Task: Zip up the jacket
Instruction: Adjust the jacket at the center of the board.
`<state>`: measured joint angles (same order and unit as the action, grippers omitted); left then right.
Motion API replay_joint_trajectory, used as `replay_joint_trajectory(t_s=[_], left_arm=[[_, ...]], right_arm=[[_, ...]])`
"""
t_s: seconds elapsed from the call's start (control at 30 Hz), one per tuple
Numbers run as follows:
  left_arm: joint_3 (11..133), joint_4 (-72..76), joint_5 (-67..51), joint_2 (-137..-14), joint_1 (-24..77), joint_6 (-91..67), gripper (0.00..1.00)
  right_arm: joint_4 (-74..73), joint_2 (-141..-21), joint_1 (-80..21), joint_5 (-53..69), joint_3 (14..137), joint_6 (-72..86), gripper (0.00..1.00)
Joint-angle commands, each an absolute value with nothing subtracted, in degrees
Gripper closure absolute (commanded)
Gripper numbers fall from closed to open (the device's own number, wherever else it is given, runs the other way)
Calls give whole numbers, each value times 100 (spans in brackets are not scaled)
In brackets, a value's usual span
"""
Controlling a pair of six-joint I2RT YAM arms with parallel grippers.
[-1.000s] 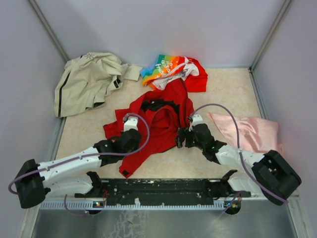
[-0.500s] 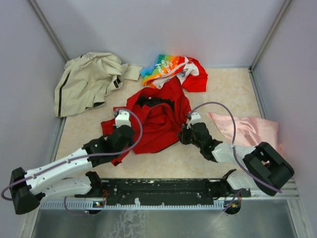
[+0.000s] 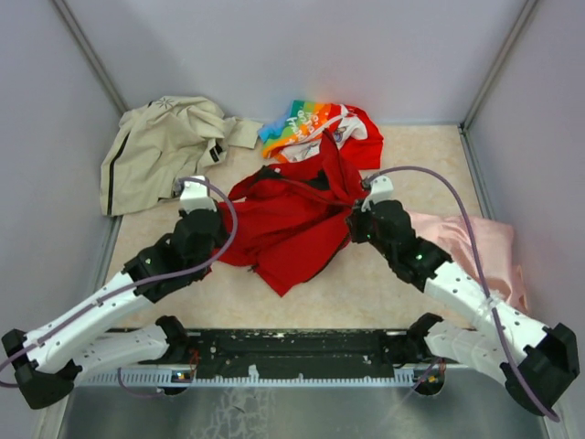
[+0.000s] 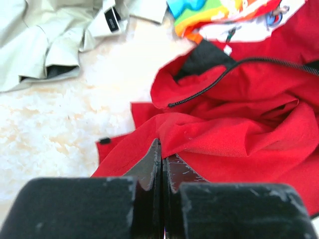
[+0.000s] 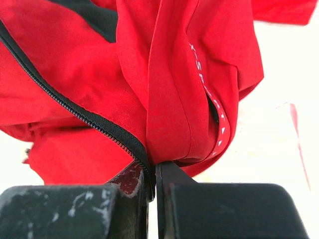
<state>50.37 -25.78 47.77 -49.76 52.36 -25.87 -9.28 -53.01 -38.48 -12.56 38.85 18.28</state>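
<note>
The red jacket (image 3: 292, 229) lies crumpled mid-table, pulled out sideways between both arms. My left gripper (image 3: 222, 243) is shut on a fold at its left edge; in the left wrist view the fingertips (image 4: 162, 149) pinch red jacket (image 4: 239, 129) cloth, with black lining and a loose zipper line (image 4: 209, 84) beyond. My right gripper (image 3: 353, 229) is shut on the right edge. In the right wrist view the gripper (image 5: 153, 169) clamps the jacket (image 5: 174, 74) where the black zipper tape (image 5: 89, 119) runs into the jaws. White logo text (image 5: 212, 99) runs down a fold.
A beige jacket (image 3: 160, 146) lies at the back left. A rainbow-and-white printed red garment (image 3: 315, 123) sits behind the red jacket. A pink cloth (image 3: 471, 242) lies at the right, under the right arm. Grey walls enclose the table on three sides.
The right gripper has shut on the jacket's zipper edge. Both arms have swung outward and away from the bases, spreading the jacket sideways.
</note>
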Motion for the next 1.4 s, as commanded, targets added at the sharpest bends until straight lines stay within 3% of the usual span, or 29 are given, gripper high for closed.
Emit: replay_joint_trajectory(t_s=[0.0, 0.3, 0.53, 0.87, 0.93, 1.13, 1.37], left_arm=[[5575, -2398, 4999, -4837, 4940, -2163, 100], [5670, -2451, 5377, -5049, 4217, -1996, 100], [5325, -2455, 5219, -5701, 3656, -2367, 100], [4327, -1871, 5568, -6512, 2781, -2936, 91], [4235, -1806, 5452, -6599, 2646, -3001, 84], [4239, -1738, 4760, -6543, 2627, -2834, 47], [4375, -1819, 3025, -6204, 2775, -2647, 29]], right_arm=[[-2027, -5019, -3902, -1883, 4972, 1304, 100], [-3009, -5712, -3909, -1428, 6624, 837, 100], [-2243, -6697, -4076, -705, 6258, 1044, 98], [-981, -8086, -4263, -124, 6027, 1386, 87], [-920, -8236, -4312, -22, 6094, 1404, 79], [-804, -7863, -4386, 45, 5848, 1472, 61], [-867, -6845, -4386, -31, 5159, 1634, 49]])
